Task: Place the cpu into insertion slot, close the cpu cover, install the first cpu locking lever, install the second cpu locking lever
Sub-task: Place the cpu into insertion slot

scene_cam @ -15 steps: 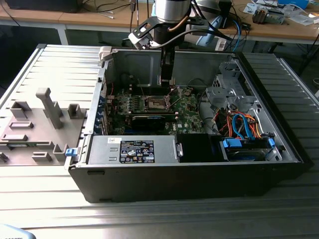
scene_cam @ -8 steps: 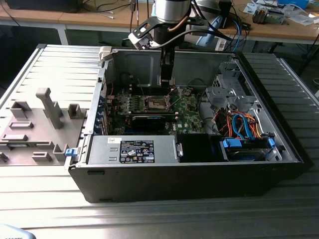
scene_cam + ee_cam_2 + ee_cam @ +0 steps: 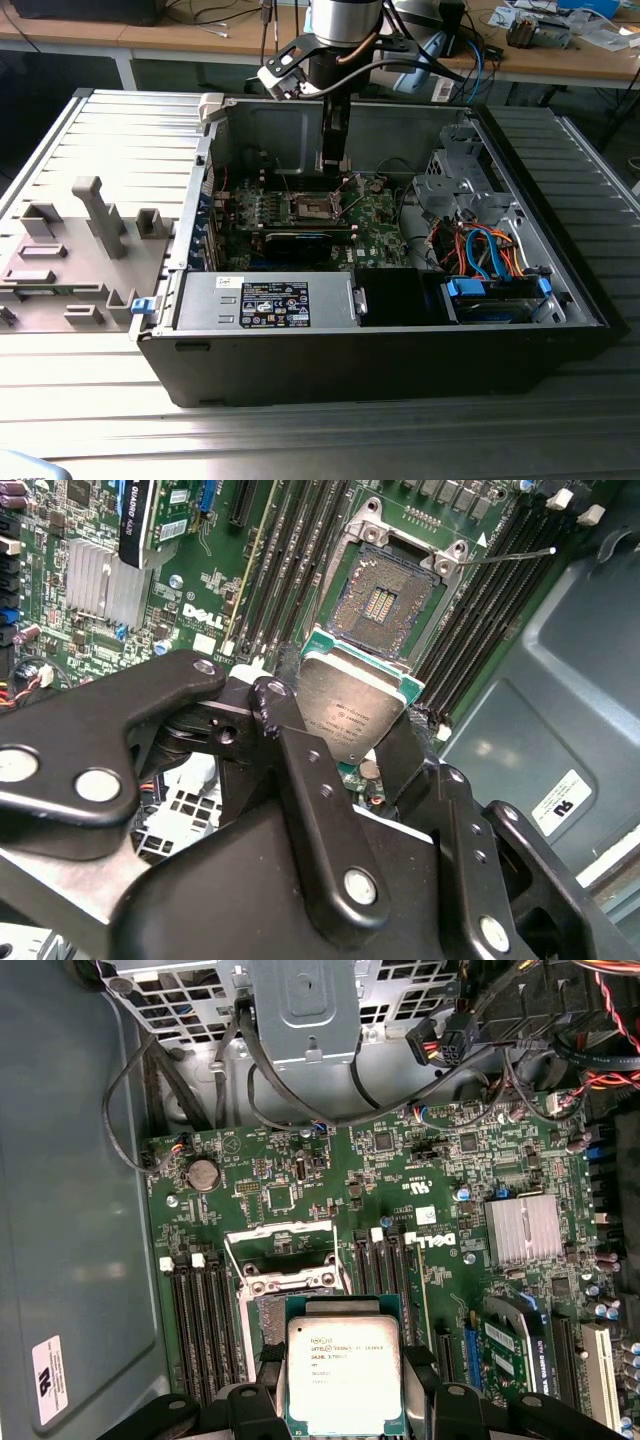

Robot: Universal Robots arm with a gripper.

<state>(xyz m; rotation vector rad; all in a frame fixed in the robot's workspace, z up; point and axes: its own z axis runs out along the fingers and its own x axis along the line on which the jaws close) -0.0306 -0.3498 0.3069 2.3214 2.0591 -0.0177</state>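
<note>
My gripper (image 3: 335, 168) hangs inside the open computer case, a little above the green motherboard (image 3: 375, 225). It is shut on the cpu (image 3: 343, 1372), a flat square chip with a silvery metal top, held by two opposite edges between the black fingers (image 3: 275, 715). The cpu (image 3: 350, 702) hovers just beside and above the insertion slot (image 3: 385, 602), whose dark contact field lies uncovered inside its silver rim. The cpu cover (image 3: 283, 1230) stands raised at the far side of the insertion slot (image 3: 272, 1310). A thin wire locking lever (image 3: 510, 554) sticks out sideways, unlatched.
Long black memory slots (image 3: 300, 570) flank the socket on both sides. A finned heat sink (image 3: 523, 1230) and a coin battery (image 3: 204, 1173) sit on the board. Drive cage and coloured cables (image 3: 480, 250) fill the exterior view's right. A grey parts fixture (image 3: 75, 250) lies on the left.
</note>
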